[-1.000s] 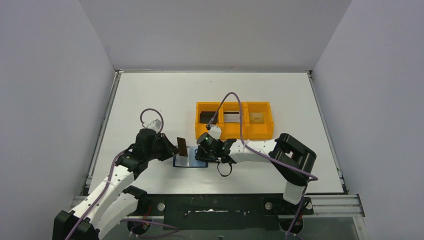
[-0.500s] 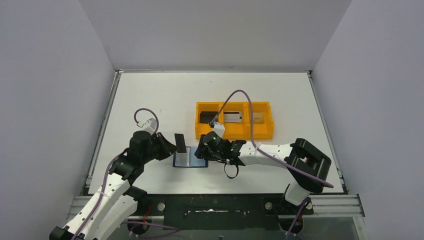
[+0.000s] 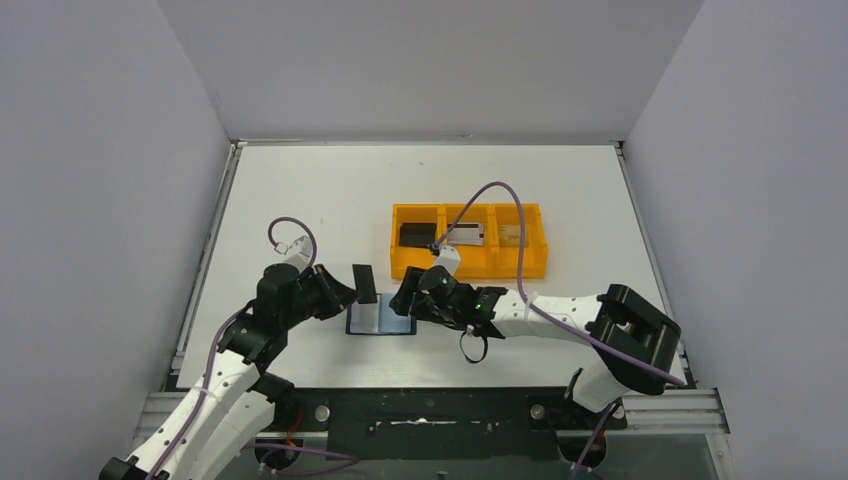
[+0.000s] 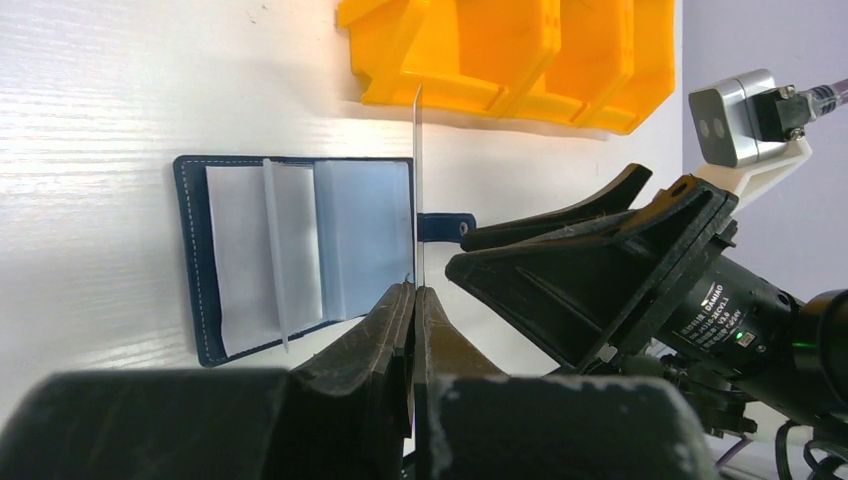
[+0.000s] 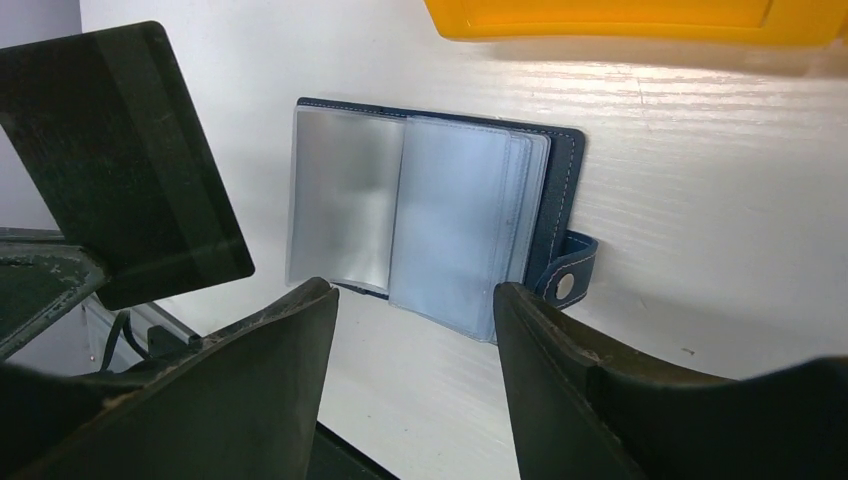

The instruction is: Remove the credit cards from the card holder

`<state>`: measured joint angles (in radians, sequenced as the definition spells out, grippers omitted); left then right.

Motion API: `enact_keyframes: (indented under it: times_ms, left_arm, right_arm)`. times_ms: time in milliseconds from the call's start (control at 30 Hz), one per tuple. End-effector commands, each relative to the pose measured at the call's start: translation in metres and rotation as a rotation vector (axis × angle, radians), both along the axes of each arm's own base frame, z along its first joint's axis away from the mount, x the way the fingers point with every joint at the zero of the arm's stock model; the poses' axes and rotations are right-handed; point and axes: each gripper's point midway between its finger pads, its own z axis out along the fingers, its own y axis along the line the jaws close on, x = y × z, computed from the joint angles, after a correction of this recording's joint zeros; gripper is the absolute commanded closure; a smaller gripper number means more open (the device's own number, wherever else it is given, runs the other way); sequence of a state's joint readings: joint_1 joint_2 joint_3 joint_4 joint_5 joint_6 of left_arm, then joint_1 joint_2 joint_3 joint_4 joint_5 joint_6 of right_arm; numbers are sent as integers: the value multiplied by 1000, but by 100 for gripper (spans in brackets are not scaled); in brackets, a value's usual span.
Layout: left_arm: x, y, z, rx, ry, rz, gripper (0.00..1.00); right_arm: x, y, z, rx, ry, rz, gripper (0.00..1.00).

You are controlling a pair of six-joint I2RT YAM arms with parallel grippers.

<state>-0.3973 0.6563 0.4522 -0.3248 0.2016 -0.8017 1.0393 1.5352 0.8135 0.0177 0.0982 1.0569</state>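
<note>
The left gripper (image 4: 412, 292) pinches a black card (image 5: 120, 160) upright over the left edge of the open wallet (image 5: 440, 215), with the orange tray (image 3: 520, 266) just beyond the wallet, while the right gripper (image 5: 412, 300), jaws parted and empty, hovers over the wallet's right side.

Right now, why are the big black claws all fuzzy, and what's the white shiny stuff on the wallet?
Right wrist view: the right gripper sits too close to the lens, so it blurs; clear sleeves in the card holder bounce light as milky glare. Left wrist view: the left gripper blurs likewise, its black card edge-on, just a thin line.
</note>
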Motion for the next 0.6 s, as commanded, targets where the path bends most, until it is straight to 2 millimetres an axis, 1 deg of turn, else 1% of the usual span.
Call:
enact_keyframes:
  times_ms: [0,100,233,333,567]
  left_arm:
    - [6,-13,23,-86,-88,-46,100]
    - [4,-17,21,-109,-80,-58,100]
    - [1,-18,16,-118,-69,-69,100]
    - [-4,-23,16,-149,-77,-102,100]
    - [-10,-38,24,-259,-87,-166,100]
  right_arm:
    - [13,12,37,149,-86,-28,40]
    - [14,13,47,225,-127,-29,39]
    - [15,9,63,314,-194,-36,37]
    - [14,8,72,372,-236,-27,36]
    - [12,4,82,514,-221,-5,37]
